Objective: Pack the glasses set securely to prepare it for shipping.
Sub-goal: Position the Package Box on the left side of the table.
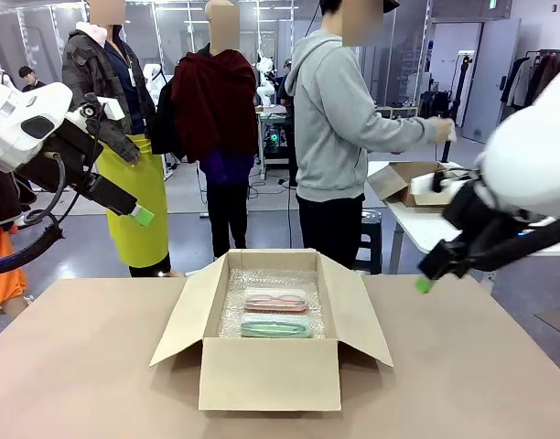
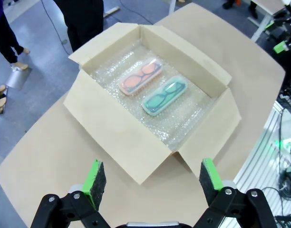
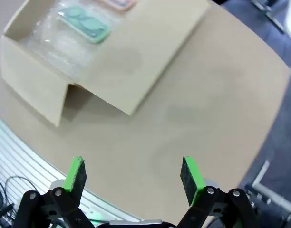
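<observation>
The glasses set lies flat and side by side on bubble wrap inside an open brown cardboard box (image 1: 269, 375) at mid-table. The pale pink case (image 1: 275, 300) is the farther one, the mint green case (image 1: 276, 326) the nearer. My left gripper (image 1: 141, 216) hangs open in the air, high to the left of the box. From its wrist I look down on the pink case (image 2: 140, 77), the green case (image 2: 164, 97) and the box (image 2: 112, 137), past the open left gripper (image 2: 151, 179). My right gripper (image 1: 425, 284) is open too, raised right of the box. The right gripper (image 3: 133, 173) holds nothing above bare table, with the green case (image 3: 83, 23) far off.
All the box flaps (image 1: 184, 311) are spread outward. A person in a grey hoodie (image 1: 339, 119) stands beyond the far edge, turned toward a side table with a small cardboard box (image 1: 403, 183). Other people stand behind. Bare tabletop (image 3: 207, 95) surrounds the box.
</observation>
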Robot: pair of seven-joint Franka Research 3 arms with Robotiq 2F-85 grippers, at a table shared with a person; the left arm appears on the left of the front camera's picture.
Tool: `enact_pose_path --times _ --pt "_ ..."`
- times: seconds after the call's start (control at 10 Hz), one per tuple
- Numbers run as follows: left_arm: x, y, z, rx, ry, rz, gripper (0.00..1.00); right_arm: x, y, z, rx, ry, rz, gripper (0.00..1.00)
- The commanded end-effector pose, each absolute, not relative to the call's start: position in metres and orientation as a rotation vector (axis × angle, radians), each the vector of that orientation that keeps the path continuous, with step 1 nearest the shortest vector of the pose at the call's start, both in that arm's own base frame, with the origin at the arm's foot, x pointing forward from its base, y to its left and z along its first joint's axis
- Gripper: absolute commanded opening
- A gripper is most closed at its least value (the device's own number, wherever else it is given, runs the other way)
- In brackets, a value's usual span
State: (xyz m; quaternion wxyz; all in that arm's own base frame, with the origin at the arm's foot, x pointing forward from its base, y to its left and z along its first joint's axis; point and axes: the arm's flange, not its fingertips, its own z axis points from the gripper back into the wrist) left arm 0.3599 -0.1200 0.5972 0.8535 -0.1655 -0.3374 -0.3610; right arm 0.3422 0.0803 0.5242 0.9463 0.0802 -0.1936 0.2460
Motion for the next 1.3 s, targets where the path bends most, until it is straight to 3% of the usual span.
enact_pose_path --times 0.0,0.3,1.2 --pt "0.359 -0.118 0.597 -0.364 -0.725 -0.765 1.0 0.322 0.061 0.545 0.094 -0.377 0.359 1.0" --pt "0.359 -0.118 0.597 -0.364 -0.725 -0.765 1.0 0.305 0.033 0.561 0.07 -0.407 0.158 1.0" --pt "0.359 -0.118 0.597 -0.364 -0.725 -0.765 1.0 0.308 0.027 0.562 0.077 -0.412 0.192 1.0"
